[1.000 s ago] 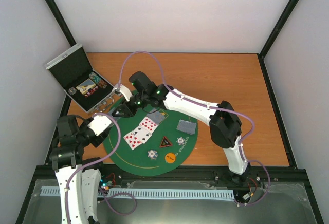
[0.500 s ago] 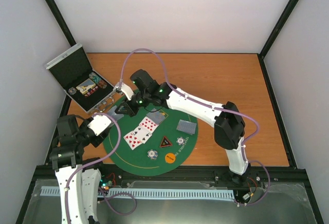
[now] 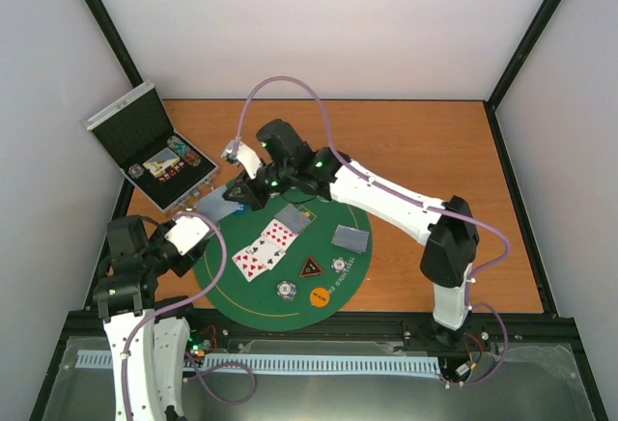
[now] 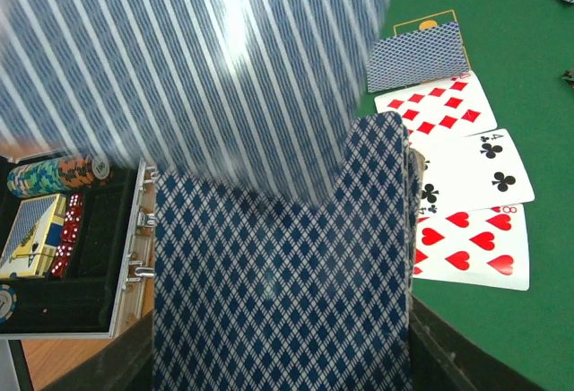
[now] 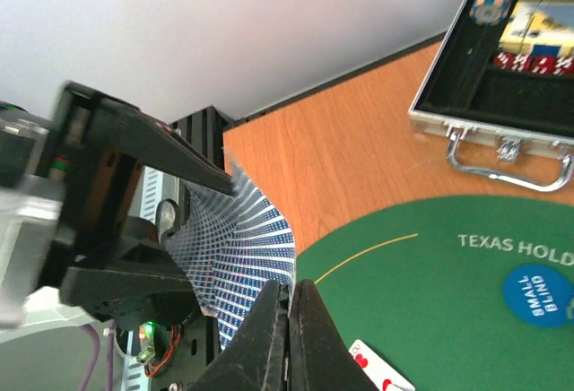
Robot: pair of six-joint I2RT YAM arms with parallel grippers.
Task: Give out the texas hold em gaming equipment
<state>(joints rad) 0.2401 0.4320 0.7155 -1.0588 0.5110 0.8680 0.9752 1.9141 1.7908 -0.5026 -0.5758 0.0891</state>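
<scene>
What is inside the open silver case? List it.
The silver case holds a row of poker chips, red dice and a boxed card deck. The held cards cover part of it in the left wrist view.

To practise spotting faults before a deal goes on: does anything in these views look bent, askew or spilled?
One card is bowed into a curve: the right pincer pinches one edge, and the card's far end sits at the deck in the left pincer. Nothing looks spilled.
</scene>
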